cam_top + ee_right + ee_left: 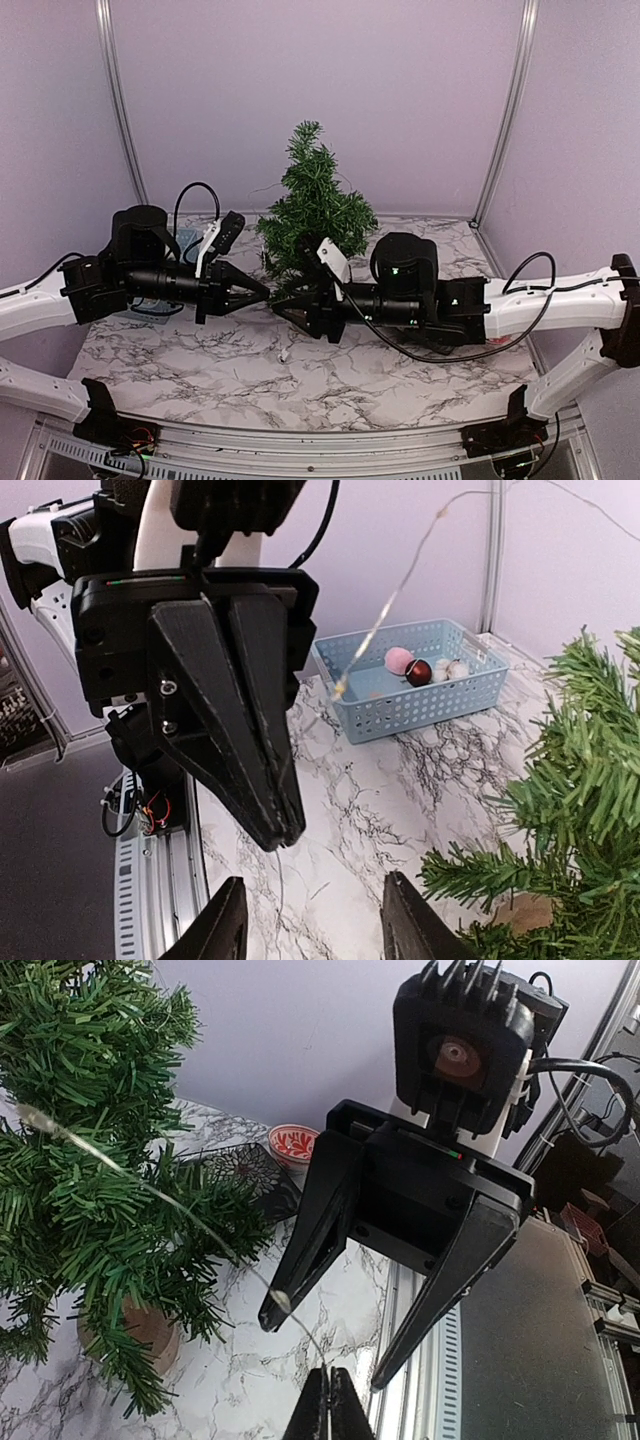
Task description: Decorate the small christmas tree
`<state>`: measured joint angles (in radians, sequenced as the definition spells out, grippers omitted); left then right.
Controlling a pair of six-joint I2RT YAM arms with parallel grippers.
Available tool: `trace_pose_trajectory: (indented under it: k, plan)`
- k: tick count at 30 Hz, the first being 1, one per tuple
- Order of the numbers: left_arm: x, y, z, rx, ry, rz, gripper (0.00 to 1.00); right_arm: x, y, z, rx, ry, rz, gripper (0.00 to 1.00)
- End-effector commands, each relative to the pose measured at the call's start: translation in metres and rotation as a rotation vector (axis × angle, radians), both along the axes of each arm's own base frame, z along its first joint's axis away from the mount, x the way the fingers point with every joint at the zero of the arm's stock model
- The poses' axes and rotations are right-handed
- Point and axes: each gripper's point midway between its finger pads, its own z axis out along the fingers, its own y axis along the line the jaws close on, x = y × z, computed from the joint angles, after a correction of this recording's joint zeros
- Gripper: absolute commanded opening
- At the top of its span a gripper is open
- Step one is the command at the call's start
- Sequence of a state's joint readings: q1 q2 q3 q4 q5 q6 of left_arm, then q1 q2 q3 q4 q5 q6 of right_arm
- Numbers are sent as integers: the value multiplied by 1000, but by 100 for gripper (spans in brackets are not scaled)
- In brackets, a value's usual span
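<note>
The small christmas tree [315,205] stands at the back middle of the marble table, its tan stump [145,1328] showing under the branches. A thin wire light string [180,1210] runs from the tree's branches [90,1160] down to my left gripper [328,1400], which is shut on it. My right gripper [312,885] is open and faces the left gripper [283,842] tip to tip in front of the tree [580,810]. A short end of wire hangs between the right gripper's fingers. In the top view the left gripper [262,291] and right gripper [283,310] nearly meet.
A blue basket [400,715] holding pink, dark red and white baubles sits on the table behind the left arm. A small red patterned bowl [295,1143] and a dark patterned mat [245,1170] lie to the right of the tree. Metal rails run along the table's near edge.
</note>
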<state>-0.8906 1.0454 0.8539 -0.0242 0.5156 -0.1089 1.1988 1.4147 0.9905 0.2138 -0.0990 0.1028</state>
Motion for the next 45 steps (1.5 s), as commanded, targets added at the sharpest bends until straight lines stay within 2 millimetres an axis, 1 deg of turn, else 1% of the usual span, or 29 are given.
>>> trace_pose_trajectory:
  k: [1,6,9,13,16,19,20,22,23,26,27,28,29,32,34,37,39,41,45]
  plan:
    - [-3,-5,15,-18,-3,-24,0,-10,12,22,48,-33,68,42]
    - [-2,-9,19,-22,-5,-29,0,-18,18,19,42,-27,114,37]
    - [-1,-11,21,-24,-7,-29,0,-19,22,19,32,-39,128,34]
    - [0,-12,23,-26,-14,-33,0,-16,24,20,22,-56,118,22]
    - [0,-13,25,-28,-15,-33,0,-12,23,22,20,-66,97,15]
    - [1,-13,26,-30,-18,-28,0,-11,21,23,17,-69,84,2]
    - [2,-12,26,-30,-17,-22,0,-10,20,24,20,-66,76,0]
    - [2,-10,29,-35,-24,-7,0,-8,18,27,28,-60,62,0]
    - [4,-9,29,-36,-26,5,2,-8,17,29,35,-57,55,0]
    - [6,-3,29,-45,-35,37,16,-7,11,37,60,-55,34,0]
    - [6,-1,29,-47,-37,46,24,-6,9,40,68,-55,28,0]
    - [6,1,29,-48,-38,58,35,-6,8,42,74,-54,21,0]
    - [6,4,28,-49,-38,70,41,-6,7,44,80,-53,16,0]
    - [6,15,24,-50,-46,110,51,-4,2,55,107,-52,-2,0]
    - [5,22,17,-45,-52,134,54,-3,-1,62,129,-47,-14,0]
    - [1,31,-1,-15,-55,146,58,-2,-5,76,166,-45,-30,0]
    - [-2,33,-13,4,-48,140,59,-2,-7,84,193,-49,-30,0]
    - [-8,30,-19,18,-52,116,61,-5,-7,91,210,-57,-16,0]
    - [-14,20,-24,48,-97,67,65,-11,-5,100,227,-71,27,0]
